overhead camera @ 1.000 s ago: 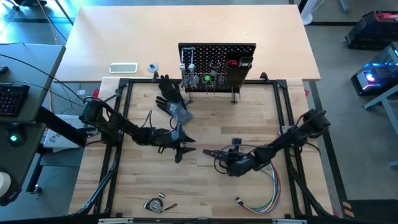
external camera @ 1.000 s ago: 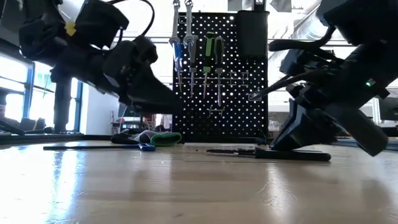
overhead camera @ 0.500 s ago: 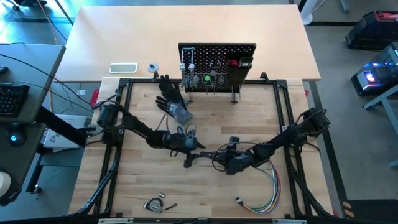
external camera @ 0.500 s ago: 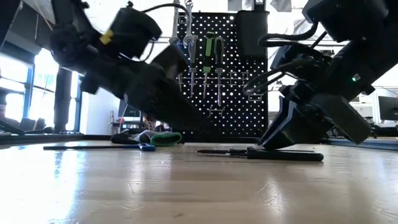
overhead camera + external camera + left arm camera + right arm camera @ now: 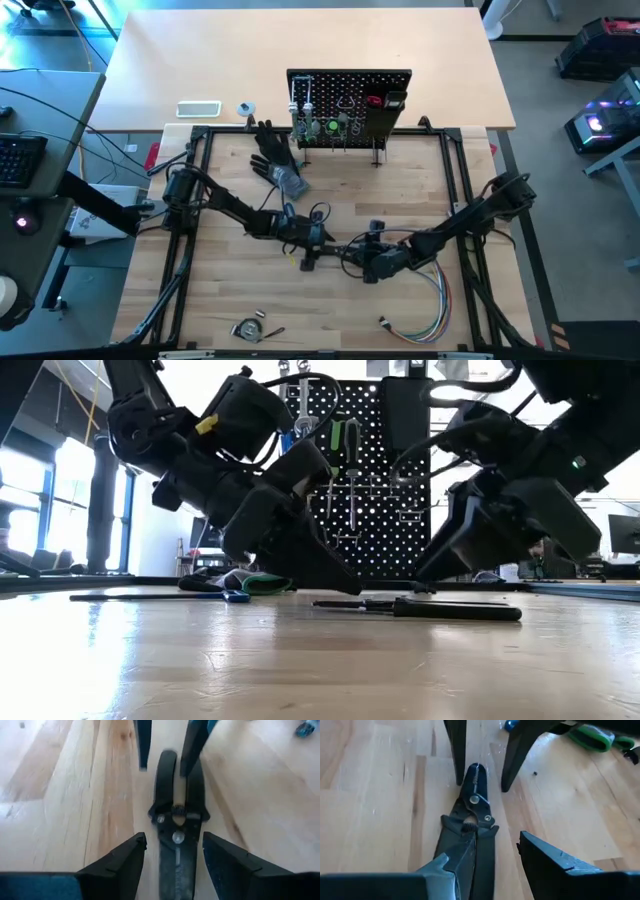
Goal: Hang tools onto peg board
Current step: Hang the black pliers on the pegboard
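Left gripper (image 5: 308,252) now astride pliers (image 5: 420,607)

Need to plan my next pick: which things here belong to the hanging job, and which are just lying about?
Job:
- black pliers flat on the table, between both open tools
- peg board, several tools already hung
- blue-handled key on the table

Lying about:
- black glove
- coloured wires
- tape measure

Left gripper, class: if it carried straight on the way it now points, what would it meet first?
The black pliers lying on the table between its open fingers; just beyond them, probably the right gripper, whose fingers straddle the pliers' other end.
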Controlling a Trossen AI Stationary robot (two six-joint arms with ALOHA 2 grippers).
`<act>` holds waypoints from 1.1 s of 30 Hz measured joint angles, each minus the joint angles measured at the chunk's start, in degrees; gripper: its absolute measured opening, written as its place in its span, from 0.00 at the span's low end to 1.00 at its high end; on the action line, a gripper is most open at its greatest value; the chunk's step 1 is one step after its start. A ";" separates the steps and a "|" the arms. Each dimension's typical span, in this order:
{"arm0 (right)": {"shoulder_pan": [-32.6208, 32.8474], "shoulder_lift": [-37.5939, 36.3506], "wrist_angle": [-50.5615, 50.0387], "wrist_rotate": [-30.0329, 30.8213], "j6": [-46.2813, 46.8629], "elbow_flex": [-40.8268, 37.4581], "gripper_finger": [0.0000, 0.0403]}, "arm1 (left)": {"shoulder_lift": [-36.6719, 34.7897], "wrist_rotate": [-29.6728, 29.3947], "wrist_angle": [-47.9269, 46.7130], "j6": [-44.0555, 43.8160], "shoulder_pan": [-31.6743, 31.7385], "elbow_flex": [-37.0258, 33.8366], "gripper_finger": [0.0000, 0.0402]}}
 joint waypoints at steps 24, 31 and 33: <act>0.68 -4.67 -10.99 -5.79 9.21 0.06 0.37 | 4.25 2.56 -3.07 -2.23 2.28 0.33 0.37; 1.56 -4.67 -12.88 -8.15 13.67 0.02 0.37 | 4.44 2.15 -2.09 -2.16 2.21 0.15 0.36; 2.42 -4.67 -14.26 -7.52 15.34 0.02 0.37 | 4.44 2.15 -1.97 -2.16 2.22 0.11 0.36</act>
